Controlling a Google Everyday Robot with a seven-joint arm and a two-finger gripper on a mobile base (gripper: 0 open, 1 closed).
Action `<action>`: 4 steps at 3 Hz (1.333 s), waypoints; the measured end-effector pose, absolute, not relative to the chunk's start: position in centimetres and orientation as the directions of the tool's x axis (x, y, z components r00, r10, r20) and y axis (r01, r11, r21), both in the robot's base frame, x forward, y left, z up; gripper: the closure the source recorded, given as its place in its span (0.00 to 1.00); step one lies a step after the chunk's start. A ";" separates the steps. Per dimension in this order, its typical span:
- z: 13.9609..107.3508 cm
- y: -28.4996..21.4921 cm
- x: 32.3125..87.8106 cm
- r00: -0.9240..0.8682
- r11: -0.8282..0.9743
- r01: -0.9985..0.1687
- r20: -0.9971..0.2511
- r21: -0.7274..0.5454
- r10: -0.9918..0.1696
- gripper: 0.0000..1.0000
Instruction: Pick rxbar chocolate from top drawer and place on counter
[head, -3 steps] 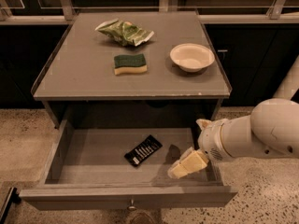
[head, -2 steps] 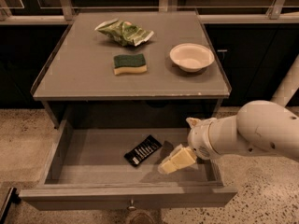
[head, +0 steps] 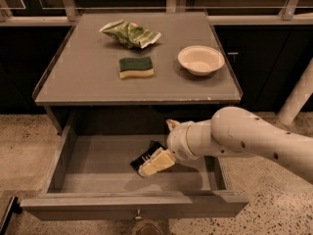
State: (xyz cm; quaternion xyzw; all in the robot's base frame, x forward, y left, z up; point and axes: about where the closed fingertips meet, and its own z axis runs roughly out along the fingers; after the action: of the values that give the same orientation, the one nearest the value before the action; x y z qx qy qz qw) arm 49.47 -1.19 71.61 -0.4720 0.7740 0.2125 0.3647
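Note:
The rxbar chocolate (head: 143,157), a flat black bar with white print, lies on the floor of the open top drawer (head: 98,175), right of its middle. My gripper (head: 155,164) reaches in from the right and sits right over the bar's right end, covering part of it. The cream fingers (head: 157,163) point left and down at the bar. The counter (head: 88,84) is above the drawer.
On the counter lie a green wrinkly snack bag (head: 130,33), a green and yellow sponge (head: 136,67) and a white bowl (head: 201,59). The drawer's front knob (head: 138,213) faces me. My white arm (head: 254,141) crosses the drawer's right side. Speckled floor surrounds the unit.
My gripper has moved left across the drawer, from its right side to directly over the bar's right end. The bar has not moved.

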 end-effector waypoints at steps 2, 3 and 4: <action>71.5 -1.5 49.3 -0.307 0.497 -0.868 -0.766 -0.018 -0.564 0.00; 69.9 -1.4 49.8 -0.337 0.531 -0.848 -0.779 0.006 -0.528 0.00; 66.8 1.0 51.7 -0.357 0.556 -0.830 -0.816 0.052 -0.455 0.00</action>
State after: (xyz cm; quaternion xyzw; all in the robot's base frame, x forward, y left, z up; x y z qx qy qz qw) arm 51.65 0.99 66.83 -0.4073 0.7888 0.2369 0.3947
